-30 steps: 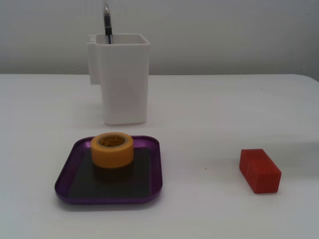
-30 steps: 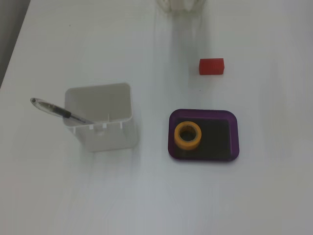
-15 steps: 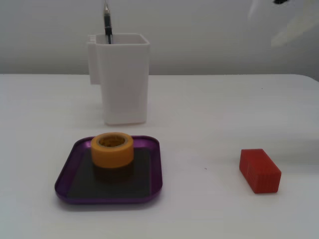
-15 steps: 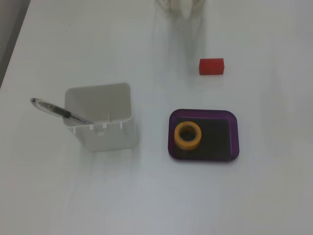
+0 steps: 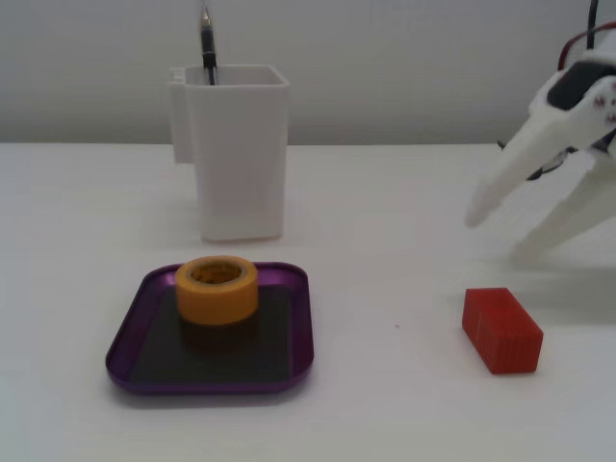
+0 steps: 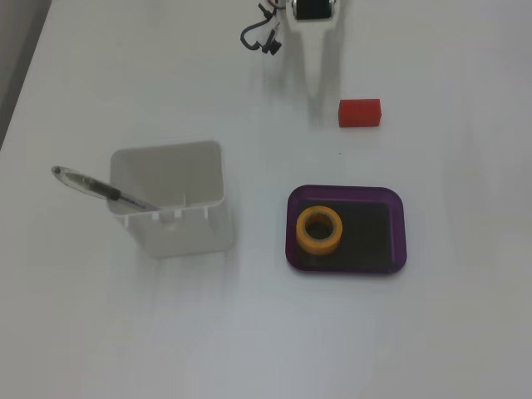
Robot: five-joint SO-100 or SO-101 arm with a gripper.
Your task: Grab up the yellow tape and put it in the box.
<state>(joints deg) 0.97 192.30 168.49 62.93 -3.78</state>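
The yellow tape stands flat on its side inside the purple box, toward the box's far left part; from above it lies in the left half of the box. My white gripper is open and empty, hovering at the right above the table, well away from the box. In the fixed view from above the gripper points down from the top edge, next to the red block.
A red block lies on the table in front of the gripper, also seen from above. A tall white container holding a pen stands behind the box.
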